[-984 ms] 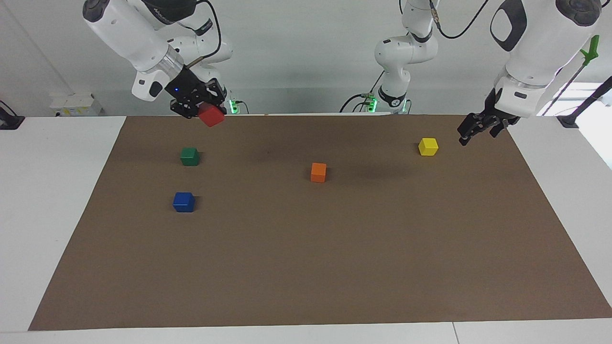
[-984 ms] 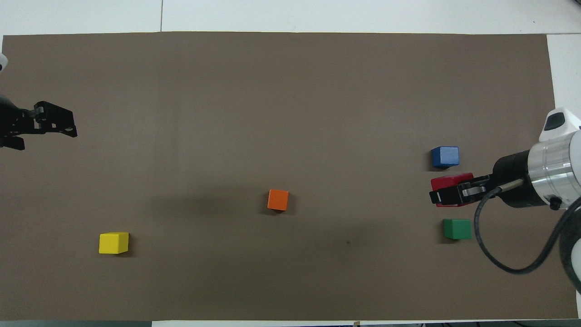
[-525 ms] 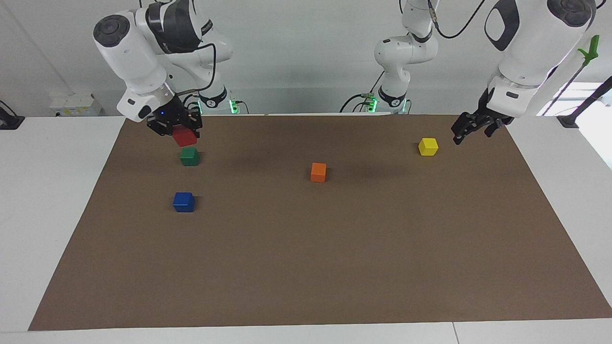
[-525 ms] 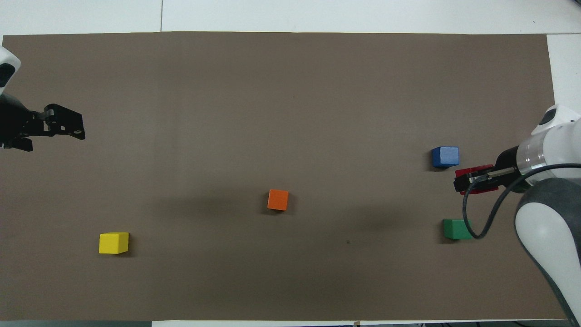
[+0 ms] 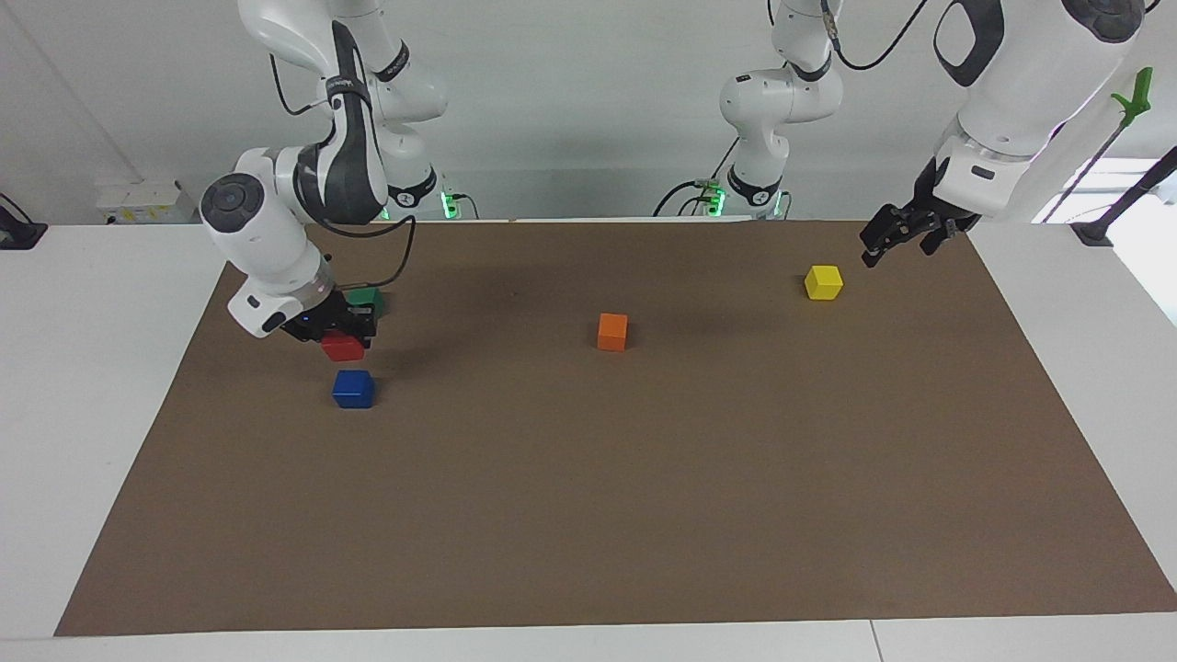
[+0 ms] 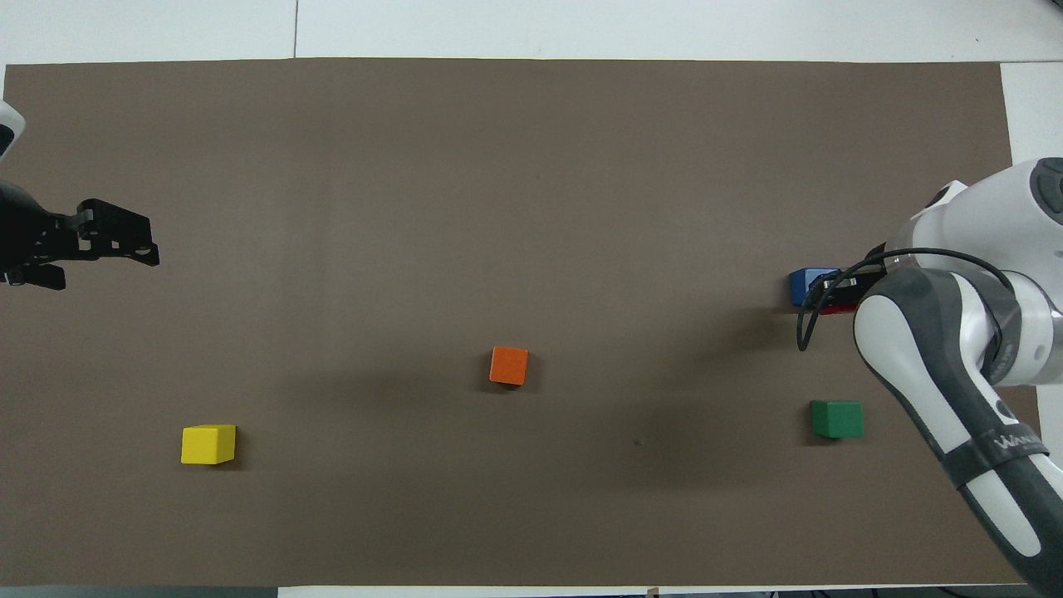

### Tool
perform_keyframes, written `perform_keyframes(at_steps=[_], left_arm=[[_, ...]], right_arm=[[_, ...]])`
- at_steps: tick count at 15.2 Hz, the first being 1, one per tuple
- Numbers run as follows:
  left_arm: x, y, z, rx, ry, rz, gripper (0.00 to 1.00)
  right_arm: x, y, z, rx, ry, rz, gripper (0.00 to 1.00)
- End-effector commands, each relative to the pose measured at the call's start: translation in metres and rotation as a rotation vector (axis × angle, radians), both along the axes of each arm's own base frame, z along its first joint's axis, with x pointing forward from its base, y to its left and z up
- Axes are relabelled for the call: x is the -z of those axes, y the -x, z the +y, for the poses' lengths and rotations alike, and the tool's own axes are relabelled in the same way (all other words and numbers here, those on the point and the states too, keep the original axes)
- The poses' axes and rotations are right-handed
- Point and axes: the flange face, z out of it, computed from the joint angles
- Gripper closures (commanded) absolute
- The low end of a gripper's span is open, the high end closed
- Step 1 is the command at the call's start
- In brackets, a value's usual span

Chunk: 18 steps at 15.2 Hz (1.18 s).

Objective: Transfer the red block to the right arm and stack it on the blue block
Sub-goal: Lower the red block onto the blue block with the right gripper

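Note:
My right gripper is shut on the red block and holds it in the air just above the blue block, which sits on the brown mat. In the overhead view the right gripper and its arm cover most of the red block and part of the blue block. My left gripper hangs in the air at the left arm's end of the table, beside the yellow block; it also shows in the overhead view.
A green block lies nearer to the robots than the blue block, partly hidden by the right gripper. An orange block sits mid-mat. The yellow block lies toward the left arm's end. The brown mat covers the white table.
My right arm has carried the red block down and away from the robots to just above the blue block. My left gripper has moved slightly.

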Motion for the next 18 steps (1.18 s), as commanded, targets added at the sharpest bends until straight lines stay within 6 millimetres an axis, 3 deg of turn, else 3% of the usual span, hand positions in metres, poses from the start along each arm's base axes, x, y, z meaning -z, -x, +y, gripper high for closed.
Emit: perform_keyframes(at_steps=[1,5,10,17,18], left_arm=[[-0.004,0.003,-0.003,0.008,0.016,-0.058,0.0],[-0.006,0.003,-0.011,0.027,0.015,-0.06,0.0],[-0.007,0.003,-0.006,0.014,0.015,-0.066,0.0],[-0.007,0.007,-0.003,0.007,0.013,-0.055,0.0],[-0.008,0.007,-0.001,0.003,0.013,-0.057,0.0]], right_arm=[[0.016,0.0,-0.001,-0.003,0.045,-0.044,1.0],[0.036,0.005,-0.001,-0.011,0.048,-0.07,1.0],[0.051,0.006,-0.007,-0.002,0.05,-0.071,1.0],[0.051,0.004,-0.014,0.051,0.04,-0.075,1.0],[0.049,0.003,-0.015,0.055,0.039,-0.078,0.95]])
